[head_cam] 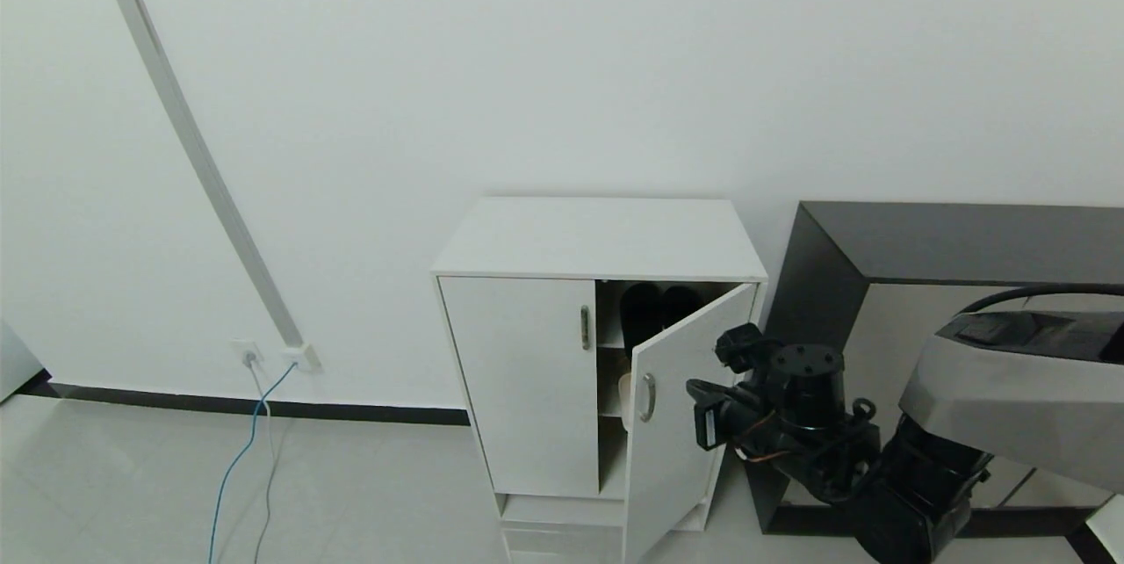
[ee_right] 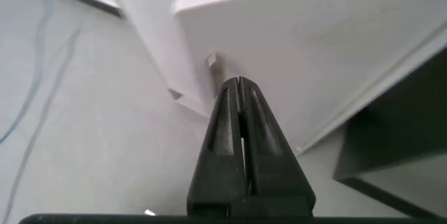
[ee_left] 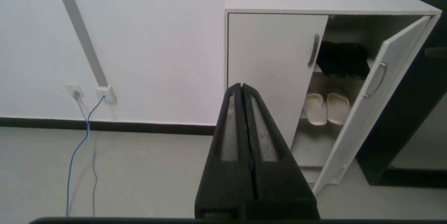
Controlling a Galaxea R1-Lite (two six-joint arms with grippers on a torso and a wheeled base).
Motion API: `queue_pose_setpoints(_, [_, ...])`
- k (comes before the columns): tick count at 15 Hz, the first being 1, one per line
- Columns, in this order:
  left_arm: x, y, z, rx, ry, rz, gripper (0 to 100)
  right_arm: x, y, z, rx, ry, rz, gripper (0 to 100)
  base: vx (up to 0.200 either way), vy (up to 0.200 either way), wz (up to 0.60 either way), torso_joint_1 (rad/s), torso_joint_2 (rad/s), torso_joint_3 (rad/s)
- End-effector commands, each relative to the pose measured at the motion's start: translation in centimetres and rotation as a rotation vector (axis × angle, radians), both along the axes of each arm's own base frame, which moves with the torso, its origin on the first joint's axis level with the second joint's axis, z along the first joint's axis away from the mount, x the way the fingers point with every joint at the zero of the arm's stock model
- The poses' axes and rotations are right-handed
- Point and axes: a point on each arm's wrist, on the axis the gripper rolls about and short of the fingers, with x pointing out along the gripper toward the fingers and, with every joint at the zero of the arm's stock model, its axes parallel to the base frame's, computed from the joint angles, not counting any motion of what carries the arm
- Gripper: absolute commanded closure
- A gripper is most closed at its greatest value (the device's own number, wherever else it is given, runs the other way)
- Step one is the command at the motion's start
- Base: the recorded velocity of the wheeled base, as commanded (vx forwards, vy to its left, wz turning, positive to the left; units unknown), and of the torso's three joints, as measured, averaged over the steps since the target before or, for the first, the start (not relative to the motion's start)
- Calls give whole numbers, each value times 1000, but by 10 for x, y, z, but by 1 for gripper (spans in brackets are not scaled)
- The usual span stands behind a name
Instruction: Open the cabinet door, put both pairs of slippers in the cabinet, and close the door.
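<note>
Head view shows the white cabinet [head_cam: 597, 239], right door [head_cam: 680, 423] half open, dark slippers [head_cam: 659, 307] on its top shelf, pale slippers [ee_left: 327, 107] on the shelf below. Both the right gripper [ee_right: 241, 83], just beside the door's outer face, and the left gripper [ee_left: 242, 88] are closed, empty.

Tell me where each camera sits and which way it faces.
Head view: on the head, looking down at the cabinet; right arm beside its open door.
Left wrist view: behind the shut left gripper, facing the cabinet's front.
Right wrist view: behind the shut right gripper, close to the door.
Shared: all show the door.
</note>
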Motion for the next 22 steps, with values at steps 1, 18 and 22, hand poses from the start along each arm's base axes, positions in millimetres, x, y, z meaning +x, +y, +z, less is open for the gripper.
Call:
queue_pose_setpoints(1, [0,0,0,0,1,1,100,-28,-11,2,1,3,67,100,0,0,0,0,0,0])
queue_pose_setpoints(18, [0,0,0,1,1,1,100,16,-1,-30,-35,25,66,100,82,0,0,1,0,2])
queue_pose_setpoints(22, [0,0,0,1,1,1,100,51,2,-27,-30,16,26,100,0,0,0,0,0,0])
